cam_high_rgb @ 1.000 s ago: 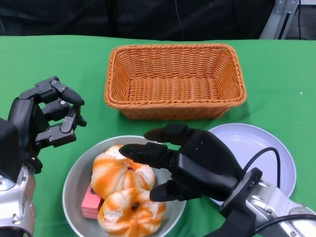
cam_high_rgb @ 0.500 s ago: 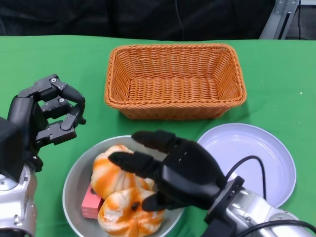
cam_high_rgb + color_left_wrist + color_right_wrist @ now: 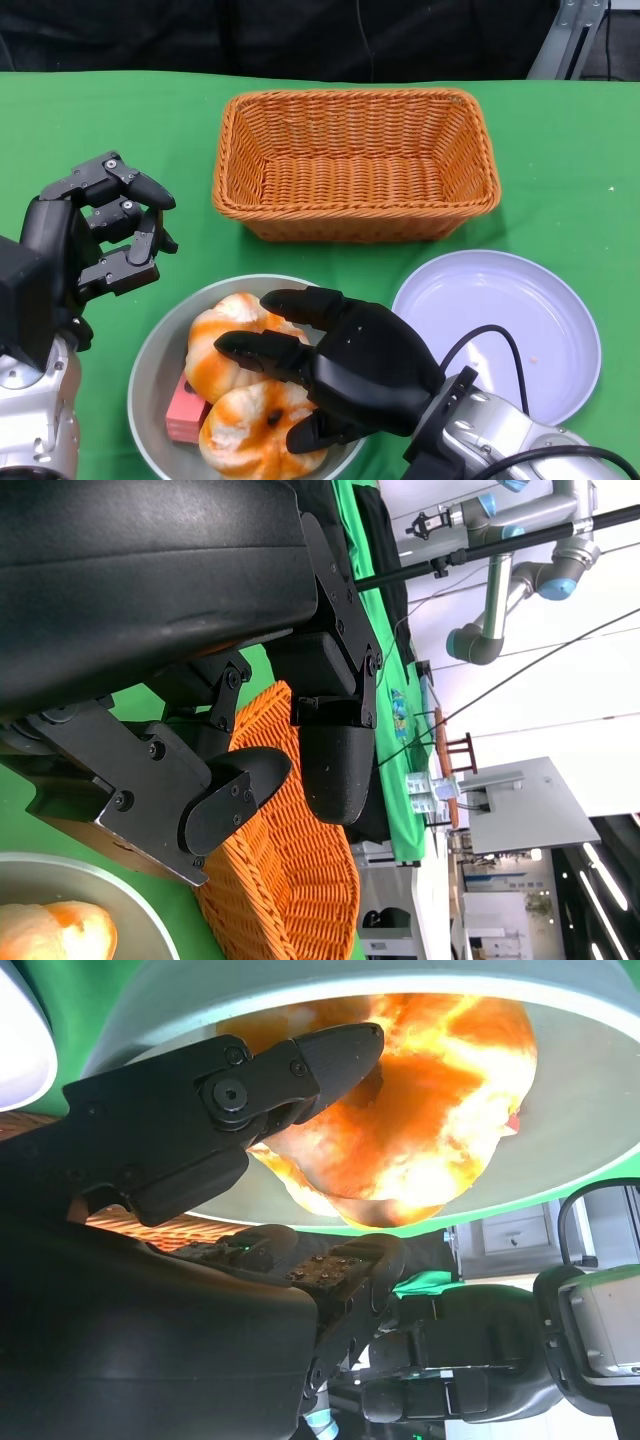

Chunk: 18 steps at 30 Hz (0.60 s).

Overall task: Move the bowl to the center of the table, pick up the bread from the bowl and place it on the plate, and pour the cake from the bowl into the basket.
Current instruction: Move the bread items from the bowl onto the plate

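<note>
We are at the bread step. The round grey bowl (image 3: 150, 370) sits near the table's front, just left of the pale round plate (image 3: 540, 330) and in front of the orange woven wicker basket (image 3: 355, 165); we judge it already roughly central. Inside it lie two orange-and-white swirled bread buns (image 3: 225, 350), one behind the other, with a pink slab of cake (image 3: 183, 405) tucked against the bowl's left wall.

Our black right hand (image 3: 345, 365) reaches over the bowl from the right, its fingers spread above the buns. In the right wrist view a fingertip (image 3: 330, 1055) lies close over the bread, but we cannot tell whether it touches. The hand holds nothing yet. Our black left hand (image 3: 95, 235) hangs over the green tablecloth (image 3: 120, 120) beyond the bowl's left rim, fingers curled in on nothing.

Next, we judge, the right hand must lower and close around one bun, without dragging the cake or tipping the bowl, then lift it and carry it right to the empty plate. The pour into the basket is not yet begun.
</note>
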{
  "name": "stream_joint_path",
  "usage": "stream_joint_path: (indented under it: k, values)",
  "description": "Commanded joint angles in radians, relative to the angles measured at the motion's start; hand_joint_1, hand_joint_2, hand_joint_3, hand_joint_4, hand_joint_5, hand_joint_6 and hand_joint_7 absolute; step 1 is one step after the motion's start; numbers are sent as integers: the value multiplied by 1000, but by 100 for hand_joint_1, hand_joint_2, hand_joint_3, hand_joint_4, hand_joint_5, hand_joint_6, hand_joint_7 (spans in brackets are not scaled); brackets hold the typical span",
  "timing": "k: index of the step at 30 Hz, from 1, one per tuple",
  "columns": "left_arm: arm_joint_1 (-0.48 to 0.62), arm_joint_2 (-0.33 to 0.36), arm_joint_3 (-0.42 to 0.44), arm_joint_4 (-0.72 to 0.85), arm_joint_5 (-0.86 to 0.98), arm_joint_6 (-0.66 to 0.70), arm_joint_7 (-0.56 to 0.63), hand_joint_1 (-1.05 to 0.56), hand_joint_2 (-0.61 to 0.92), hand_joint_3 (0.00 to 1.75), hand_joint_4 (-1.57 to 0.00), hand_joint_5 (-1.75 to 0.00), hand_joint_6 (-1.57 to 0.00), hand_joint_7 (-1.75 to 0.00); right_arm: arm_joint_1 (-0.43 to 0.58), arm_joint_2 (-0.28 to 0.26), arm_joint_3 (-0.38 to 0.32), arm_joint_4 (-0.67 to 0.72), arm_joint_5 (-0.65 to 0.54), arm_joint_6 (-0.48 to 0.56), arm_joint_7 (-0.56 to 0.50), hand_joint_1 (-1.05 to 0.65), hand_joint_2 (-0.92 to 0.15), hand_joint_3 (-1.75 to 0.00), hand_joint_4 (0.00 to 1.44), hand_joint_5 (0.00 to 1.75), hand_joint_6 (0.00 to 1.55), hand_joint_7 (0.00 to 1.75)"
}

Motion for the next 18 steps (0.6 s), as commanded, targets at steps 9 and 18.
stream_joint_path:
  k: [9, 18]
  values:
    - [2, 18, 10, -2, -1, -17, 1, 0, 52, 112, -85, -145, -91, -121, -13, 6, 37, 49, -13, 35, -23, -86, -84, 0, 38, 6, 38, 0]
    - [4, 20, 15, -4, 0, -41, 2, -2, 46, 121, -83, -147, -88, -124, -4, 36, 60, 40, -43, 145, 82, -86, -87, -1, 50, 12, 43, 2]
